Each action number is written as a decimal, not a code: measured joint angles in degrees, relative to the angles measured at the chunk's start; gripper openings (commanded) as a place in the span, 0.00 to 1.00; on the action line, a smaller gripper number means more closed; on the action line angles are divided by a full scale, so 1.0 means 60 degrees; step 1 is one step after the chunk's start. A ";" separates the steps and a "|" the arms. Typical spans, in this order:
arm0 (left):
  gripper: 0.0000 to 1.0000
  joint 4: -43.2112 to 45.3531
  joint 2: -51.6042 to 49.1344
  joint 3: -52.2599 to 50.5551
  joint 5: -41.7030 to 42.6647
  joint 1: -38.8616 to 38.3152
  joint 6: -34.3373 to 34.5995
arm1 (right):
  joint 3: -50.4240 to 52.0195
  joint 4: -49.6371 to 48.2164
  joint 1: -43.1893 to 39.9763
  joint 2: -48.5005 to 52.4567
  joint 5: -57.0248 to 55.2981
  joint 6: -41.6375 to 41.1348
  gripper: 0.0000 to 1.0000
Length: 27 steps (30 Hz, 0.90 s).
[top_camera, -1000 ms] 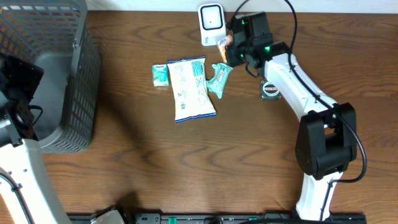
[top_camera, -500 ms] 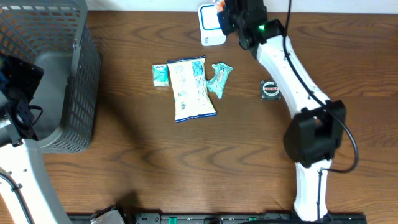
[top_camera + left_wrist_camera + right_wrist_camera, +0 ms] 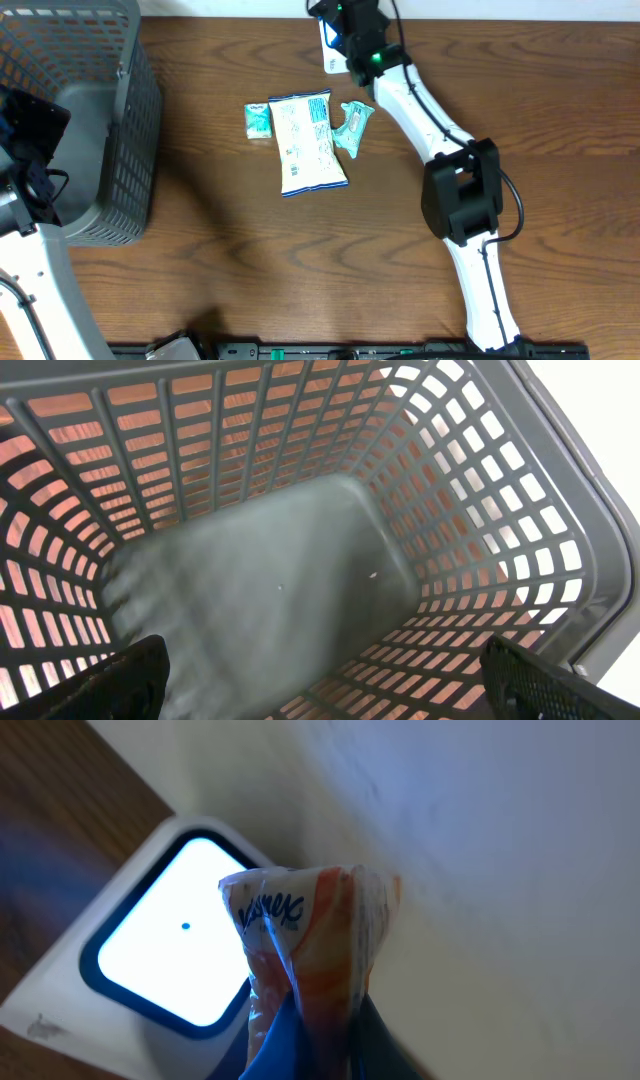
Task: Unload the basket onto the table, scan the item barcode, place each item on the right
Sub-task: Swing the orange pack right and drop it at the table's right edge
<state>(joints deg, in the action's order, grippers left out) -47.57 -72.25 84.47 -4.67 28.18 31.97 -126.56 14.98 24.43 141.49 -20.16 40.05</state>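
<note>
The orange-and-white tissue packet (image 3: 305, 950) is hanging in the air at the far edge of the surface (image 3: 250, 260), just in front of the white scanner (image 3: 170, 970). The right fingers (image 3: 342, 16) are clamping it from below, so only its crumpled upper end, with a printed brand name, is showing in the right wrist view. The scanner's rounded window is glowing bright white with a small blue dot near its middle, and the packet is overlapping the window's right edge from that view; whether the two are touching cannot be told. From overhead the right arm is stretching across to the far wall and covering most of the scanner.

Nearer the middle of the surface a white-and-blue snack bag (image 3: 310, 143) is lying flat between a small teal packet (image 3: 258, 119) and a crumpled teal wrapper (image 3: 353, 128), both just beside it.

At the left, the left fingers (image 3: 130, 680) are standing wide apart, holding nothing, over the inside of a grey mesh basket (image 3: 120, 120).
</note>
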 measured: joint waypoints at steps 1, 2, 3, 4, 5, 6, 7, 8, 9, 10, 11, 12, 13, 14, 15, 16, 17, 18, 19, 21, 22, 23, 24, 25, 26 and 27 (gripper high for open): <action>0.98 0.0004 0.0004 0.0000 0.0000 0.0000 0.0000 | -0.0007 -0.0047 0.0109 0.0000 -0.0124 0.0328 0.01; 0.98 0.0004 0.0004 0.0000 0.0000 0.0000 0.0000 | -0.0015 -0.0066 0.0160 0.0000 -0.0182 0.0481 0.01; 0.98 0.0004 0.0000 0.0000 0.0000 0.0000 0.0000 | -0.0018 -0.0076 0.0197 0.0000 -0.0237 0.0699 0.01; 0.98 0.0004 0.0004 0.0000 0.0000 0.0000 0.0000 | -0.0018 -0.0076 0.0302 0.0000 -0.0317 0.1016 0.01; 0.98 0.0000 0.0000 0.0000 0.0000 0.0000 0.0000 | -0.0018 -0.0073 0.0353 0.0004 -0.0379 0.1228 0.01; 0.98 0.0004 0.0004 0.0000 0.0000 0.0000 0.0000 | -0.0022 -0.0091 0.0401 0.0025 -0.0463 0.1570 0.01; 0.98 0.0004 0.0004 0.0000 0.0000 0.0000 0.0000 | -0.0022 -0.0098 0.0433 0.0036 -0.0495 0.1745 0.01; 0.98 0.0004 0.0004 0.0000 0.0000 0.0000 0.0000 | -0.0022 -0.0120 0.0492 0.0095 -0.0572 0.2076 0.01; 0.97 0.0004 0.0004 0.0000 0.0000 0.0000 0.0000 | -0.0022 -0.0113 0.0521 0.0175 -0.0648 0.2291 0.01; 0.98 0.0000 0.0000 0.0000 0.0000 0.0000 0.0000 | -0.0022 -0.0138 0.0528 0.0259 -0.0725 0.2422 0.01; 0.98 0.0004 0.0004 0.0000 0.0000 0.0000 -0.0004 | -0.0022 -0.0178 0.0532 0.0375 -0.0841 0.2517 0.01; 0.98 0.0004 0.0000 0.0000 0.0000 0.0000 -0.0004 | -0.0022 -0.0189 0.0528 0.0441 -0.0896 0.2565 0.01; 0.98 0.0004 0.0000 0.0000 0.0000 0.0000 -0.0004 | -0.0022 -0.0193 0.0528 0.0561 -0.0958 0.2656 0.01; 0.98 0.0004 0.0004 0.0000 0.0000 0.0000 0.0000 | -0.0022 -0.0200 0.0528 0.0601 -0.0984 0.2688 0.01; 0.98 0.0004 0.0000 0.0000 0.0000 0.0000 -0.0004 | -0.0022 -0.0244 0.0521 0.0648 -0.1053 0.2718 0.01; 0.98 0.0004 0.0000 0.0000 0.0000 0.0000 0.0000 | -0.0022 -0.0328 0.0517 0.0663 -0.1111 0.2754 0.01; 0.98 0.0004 0.0004 0.0000 0.0000 0.0000 -0.0004 | -0.0022 -0.0379 0.0517 0.0663 -0.1169 0.2772 0.01; 0.98 0.0004 0.0004 0.0000 0.0000 0.0000 0.0000 | -0.0022 -0.0433 0.0517 0.0663 -0.1246 0.2787 0.01; 0.98 0.0004 0.0004 0.0000 0.0000 0.0000 0.0000 | -0.0022 -0.0452 0.0514 0.0663 -0.1319 0.2790 0.01; 0.98 0.0004 0.0004 0.0000 0.0000 0.0000 -0.0004 | -0.0022 -0.0444 0.0514 0.0663 -0.1348 0.2809 0.01; 0.98 0.0004 0.0000 0.0000 0.0000 0.0000 0.0000 | -0.0022 -0.0448 0.0514 0.0663 -0.1370 0.2823 0.01; 0.98 0.0004 0.0004 0.0000 0.0000 0.0000 0.0000 | -0.0022 -0.0459 0.0514 0.0663 -0.1384 0.2823 0.01; 0.98 0.0004 0.0000 0.0000 0.0000 0.0000 0.0000 | -0.0022 -0.0477 0.0514 0.0663 -0.1402 0.2823 0.01; 0.98 0.0004 0.0000 0.0000 0.0000 0.0000 0.0000 | -0.0022 -0.0503 0.0514 0.0663 -0.1406 0.2820 0.01; 0.98 0.0004 0.0000 0.0000 0.0000 0.0000 0.0000 | -0.0022 -0.0656 0.0514 0.0663 -0.1475 0.2798 0.01; 0.98 0.0007 0.0004 0.0000 -0.0004 0.0000 0.0000 | -0.0018 -0.1024 0.0514 0.0670 -0.1650 0.2699 0.01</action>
<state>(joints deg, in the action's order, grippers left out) -47.53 -72.23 84.47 -4.69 28.18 31.97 -126.67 8.84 27.51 145.51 -30.06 56.25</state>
